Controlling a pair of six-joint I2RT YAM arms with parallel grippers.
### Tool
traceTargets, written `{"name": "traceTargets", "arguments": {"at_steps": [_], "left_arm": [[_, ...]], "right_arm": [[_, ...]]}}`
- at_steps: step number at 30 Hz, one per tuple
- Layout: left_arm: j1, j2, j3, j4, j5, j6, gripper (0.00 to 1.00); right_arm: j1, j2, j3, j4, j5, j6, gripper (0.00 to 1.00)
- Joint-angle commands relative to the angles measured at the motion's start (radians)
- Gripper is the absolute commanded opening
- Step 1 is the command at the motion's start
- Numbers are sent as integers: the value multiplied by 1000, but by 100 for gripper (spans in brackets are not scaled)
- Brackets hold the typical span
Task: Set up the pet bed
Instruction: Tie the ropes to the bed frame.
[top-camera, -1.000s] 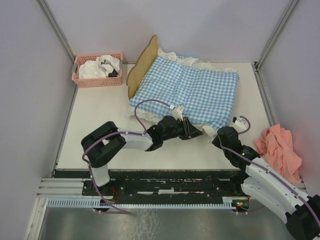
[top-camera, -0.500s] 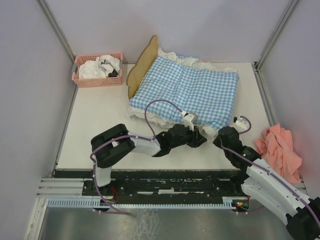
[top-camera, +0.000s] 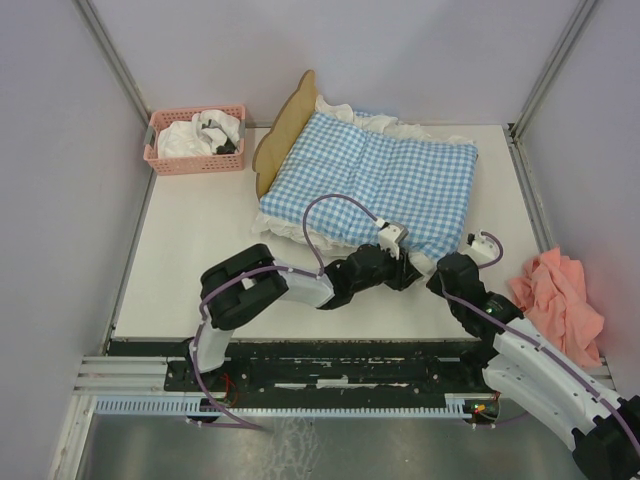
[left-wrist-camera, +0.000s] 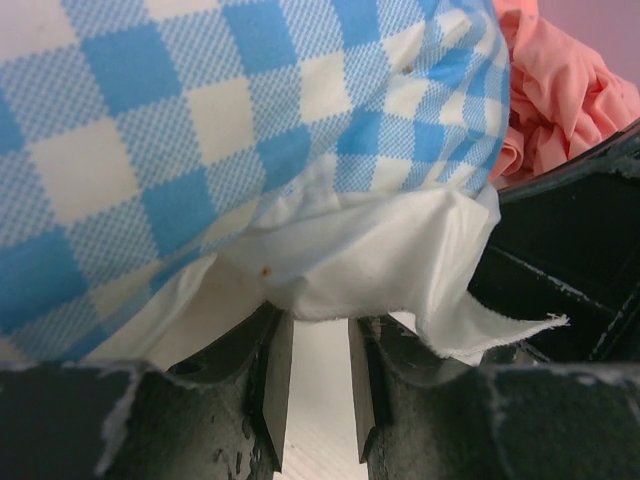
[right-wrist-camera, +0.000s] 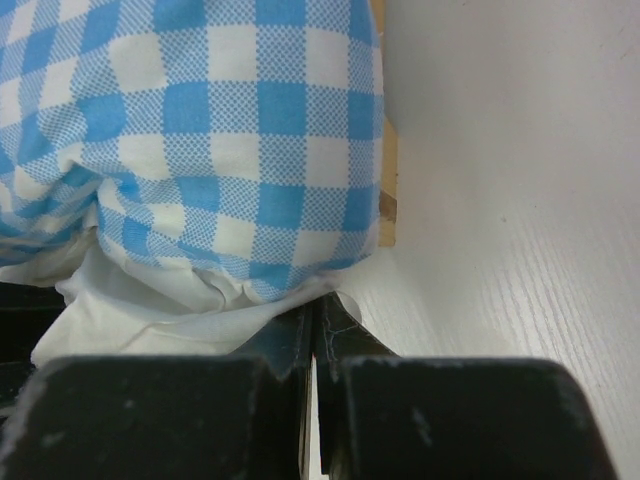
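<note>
White desk shows between the left arm's fingers (left-wrist-camera: 268, 385), which stand parted and clamp nothing, tips just under the white frill (left-wrist-camera: 370, 260) of a blue-and-white gingham ruffled cover (left-wrist-camera: 200, 150). The right arm's fingers (right-wrist-camera: 285, 338) are pressed together at the same frill; whether a fold is caught between them cannot be told. Both meet at the five o'clock corner of the pet bed (top-camera: 283, 135), a small light-wood frame with a scalloped headboard at its nine o'clock end. It sits toward twelve o'clock on the white desk (top-camera: 200, 250), the cover draped over it. A pink plastic basket (top-camera: 195, 140) sits at ten o'clock, a crumpled salmon-pink cloth (top-camera: 560, 295) at four. The likely trouble: a tug on the frill could drag the loose cover askew or slide the light frame, and two wrists crowded at one corner could knock together.
</note>
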Motion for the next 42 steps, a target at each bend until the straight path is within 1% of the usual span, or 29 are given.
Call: {"name": "traceTargets", "arguments": {"at_steps": [1,12,21,23,28,29,33,42], "left_arm": [[-3,25,57,73,-12,53,35],[-4,71,88,100,1,49,35],[-4,101,150,68,2,51,34],[-4,106,158,61,7,52,29],[-4,93,132,82,21,37,5],[-4,89,118,92,24,33,3],[-4,66,63,149,19,13,3],[-5,33,35,161,37,-14,3]], "right_arm": [[-3,-14,6,8,21,-3,2],[-3,-17,10,-9,34,-5,2],[-2,-13,6,-9,24,0,2],[-3,-13,13,-17,23,-4,2],[-3,-6,29,-52,30,-5,2],[-3,-4,32,-64,30,-5,2],[-4,0,43,-98,28,6,2],[-4,3,35,-64,20,54,2]]}}
